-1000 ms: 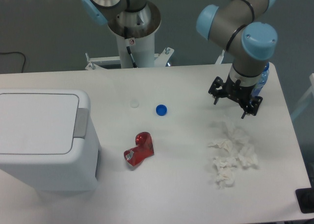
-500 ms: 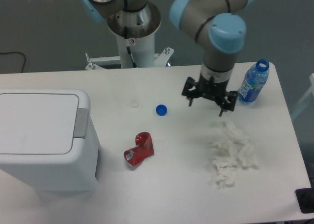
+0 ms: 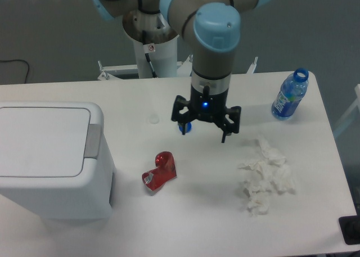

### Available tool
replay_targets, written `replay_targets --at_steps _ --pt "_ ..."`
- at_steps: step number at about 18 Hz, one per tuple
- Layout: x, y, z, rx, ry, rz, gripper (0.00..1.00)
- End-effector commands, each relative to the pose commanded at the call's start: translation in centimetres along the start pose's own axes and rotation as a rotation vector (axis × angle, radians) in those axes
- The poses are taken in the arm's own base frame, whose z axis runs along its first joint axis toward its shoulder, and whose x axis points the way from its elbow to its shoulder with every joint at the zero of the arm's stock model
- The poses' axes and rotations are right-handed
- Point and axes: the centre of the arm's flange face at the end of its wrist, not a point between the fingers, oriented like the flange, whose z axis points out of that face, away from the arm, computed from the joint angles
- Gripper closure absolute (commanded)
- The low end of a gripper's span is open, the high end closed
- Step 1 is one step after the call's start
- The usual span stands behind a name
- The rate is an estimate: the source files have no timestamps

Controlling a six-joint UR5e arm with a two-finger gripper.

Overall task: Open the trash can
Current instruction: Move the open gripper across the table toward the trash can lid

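At the left edge of the table (image 3: 197, 212) stands the trash can (image 3: 50, 161), lid shut flat, its grey push tab (image 3: 93, 140) on the right side of the lid facing the rest of the scene. Nothing touches it. To its right lies a crushed red can (image 3: 160, 171), between the bin and the arm. Further right hangs the tool (image 3: 205, 125), fingers spread wide and empty, well apart from the bin and in front of a small blue bottle cap (image 3: 185, 126), which it partly hides. A faint clear ring (image 3: 154, 119) sits just left of the cap. Then comes a heap of crumpled white tissue (image 3: 266, 175), and at the far right a capped blue water bottle (image 3: 289, 95) stands upright.

The chief risk, as I judge it, is in the crossing: a low path leftward could sweep the cap or clip the red can and push it against the bin. At the bin itself, spread fingers could straddle the narrow tab or land on the lid beside it, so the latch never trips. A push from the side might also slide the whole bin towards the table's edge.
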Motion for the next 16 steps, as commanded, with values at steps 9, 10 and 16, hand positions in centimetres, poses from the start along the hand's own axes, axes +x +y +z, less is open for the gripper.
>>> replay_targets --at_steps 9,10,16 --pt "4.3 -0.8 -4.6 0.158 0.161 -0.140 0.79" --pt "4.8 -0.9 -5.2 0.178 0.184 -0.136 0.87" --pt "6.9 -1.2 -6.0 0.207 0.240 -0.109 1.00"
